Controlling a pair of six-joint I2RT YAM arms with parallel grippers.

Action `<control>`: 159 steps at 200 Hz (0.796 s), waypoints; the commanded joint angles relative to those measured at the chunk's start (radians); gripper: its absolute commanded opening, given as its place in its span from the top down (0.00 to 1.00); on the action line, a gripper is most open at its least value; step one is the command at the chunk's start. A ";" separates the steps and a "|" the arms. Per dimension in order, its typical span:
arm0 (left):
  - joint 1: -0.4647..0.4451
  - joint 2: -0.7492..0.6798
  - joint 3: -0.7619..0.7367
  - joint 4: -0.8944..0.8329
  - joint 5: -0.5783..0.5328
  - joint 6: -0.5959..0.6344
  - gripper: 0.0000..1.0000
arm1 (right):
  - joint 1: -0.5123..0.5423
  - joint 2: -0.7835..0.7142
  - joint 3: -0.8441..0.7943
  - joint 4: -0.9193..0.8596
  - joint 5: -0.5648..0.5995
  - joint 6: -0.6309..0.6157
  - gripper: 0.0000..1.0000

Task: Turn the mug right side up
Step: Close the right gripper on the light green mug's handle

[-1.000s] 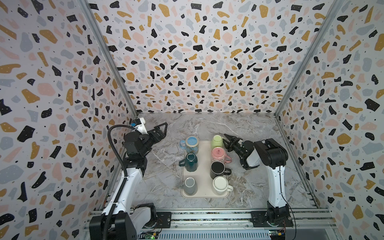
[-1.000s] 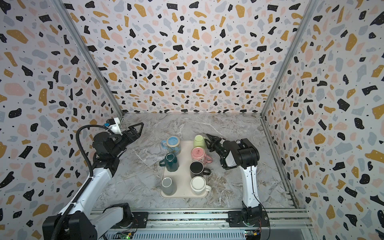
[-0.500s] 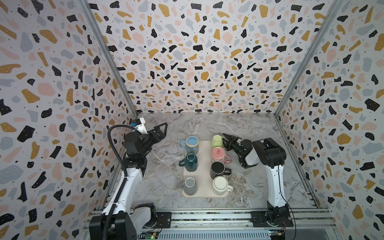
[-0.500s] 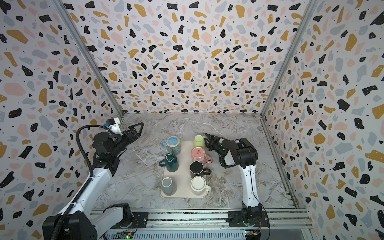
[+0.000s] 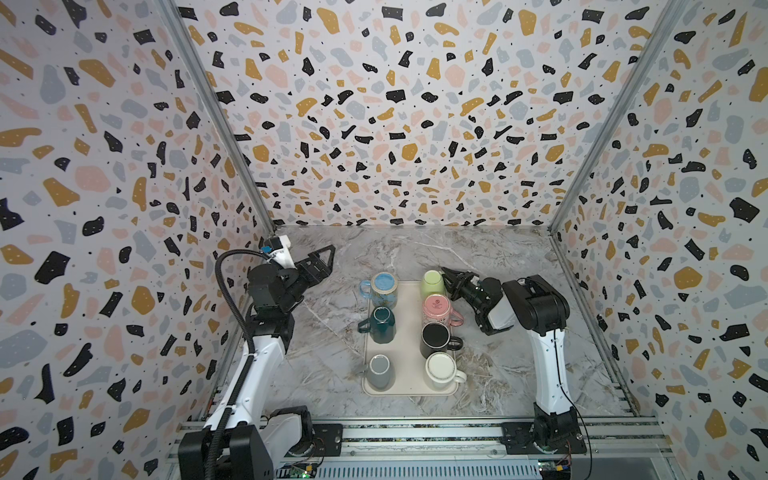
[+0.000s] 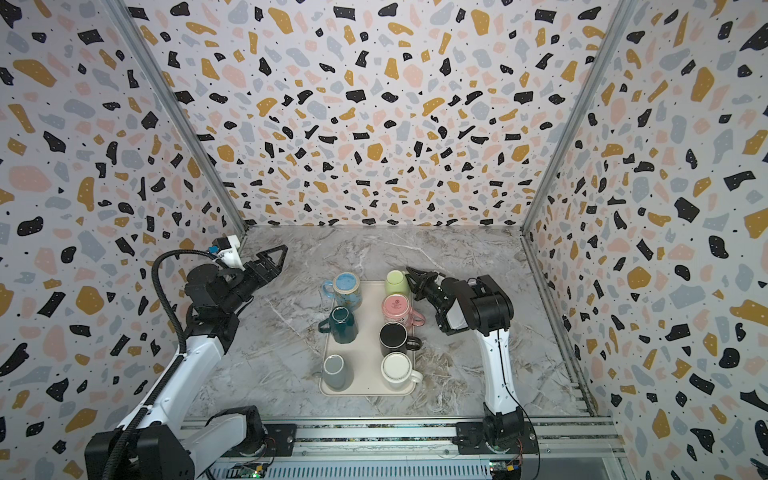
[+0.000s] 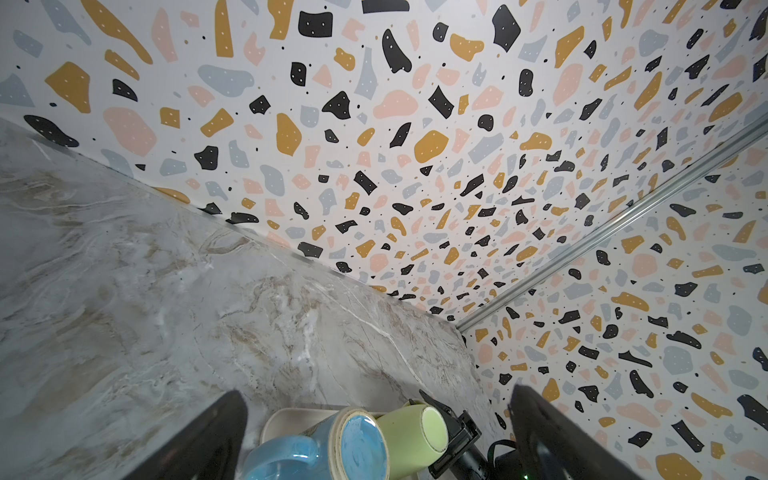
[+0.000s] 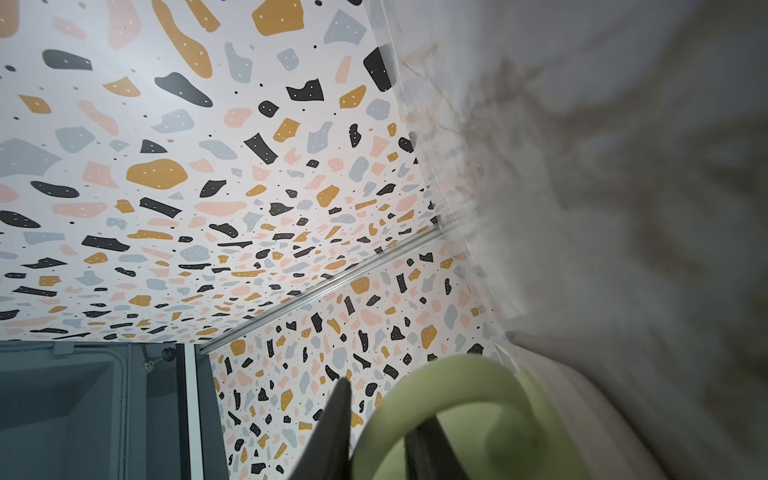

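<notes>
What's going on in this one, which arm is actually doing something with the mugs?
The right gripper is at the green mug, which appears to stand bottom-up at the back of the tray. In the right wrist view its jaws sit either side of the mug's handle; a firm grip can't be confirmed. The mug is not yet turned. The left gripper hangs open off to the side, holding nothing.

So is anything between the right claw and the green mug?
Nothing visible. The right claw is at the green mug, with a finger on each side of its handle. The pink mug stands close beside it on the tray, which may crowd the turn.
</notes>
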 commanded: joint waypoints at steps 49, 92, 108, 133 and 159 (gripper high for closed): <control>0.005 0.002 0.024 0.035 0.010 0.004 0.00 | 0.006 0.030 0.020 0.016 0.003 0.090 0.88; 0.005 0.005 0.025 0.035 0.010 0.004 0.00 | 0.009 0.041 0.028 0.027 -0.005 0.090 0.97; 0.005 0.005 0.025 0.035 0.010 0.004 0.00 | 0.009 0.042 0.033 0.032 -0.008 0.091 1.00; 0.005 0.005 0.025 0.037 0.011 0.002 0.00 | 0.010 0.046 0.036 0.045 -0.013 0.089 1.00; 0.005 0.002 0.022 0.037 0.011 0.000 0.00 | 0.010 0.047 0.043 0.057 -0.018 0.083 1.00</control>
